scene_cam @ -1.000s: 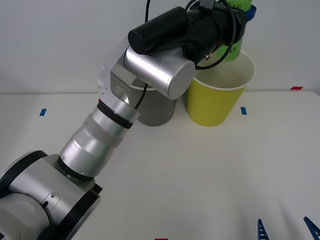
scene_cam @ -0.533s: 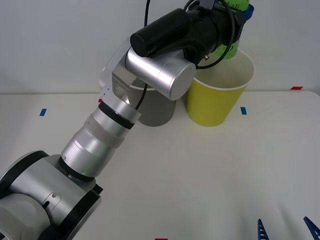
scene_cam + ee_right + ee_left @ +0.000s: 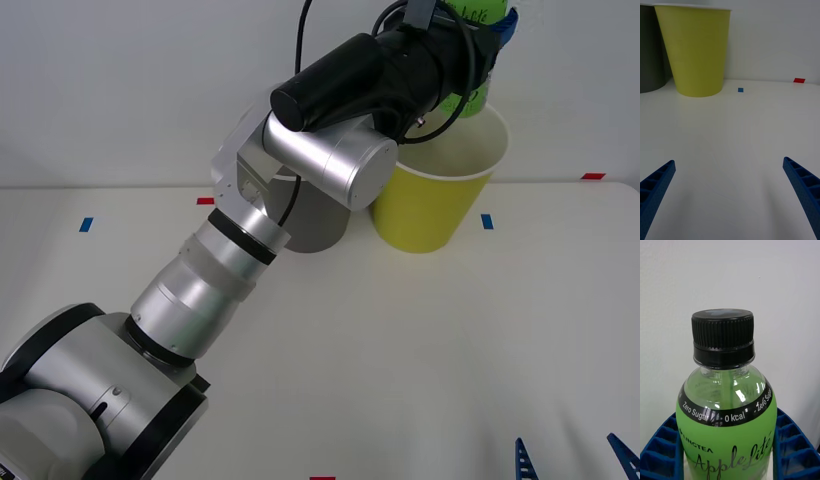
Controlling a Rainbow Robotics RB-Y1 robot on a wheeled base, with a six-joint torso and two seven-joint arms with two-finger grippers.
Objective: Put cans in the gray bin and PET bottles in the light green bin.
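Left gripper (image 3: 490,30) letting go of the PET bottle (image 3: 727,416), lifted a touch higher and shifted right, now above the light green bin (image 3: 440,195). Release looks under way. Gray bin (image 3: 318,215) just beside. Right gripper (image 3: 730,195) spread apart, parked low.

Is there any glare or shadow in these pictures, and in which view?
Left wrist view: bright glints on the clear shoulder of the small green plastic bottle with a black ribbed cap, in the left end effector. Right wrist view: soft shadows on the white table near the open right end effector.
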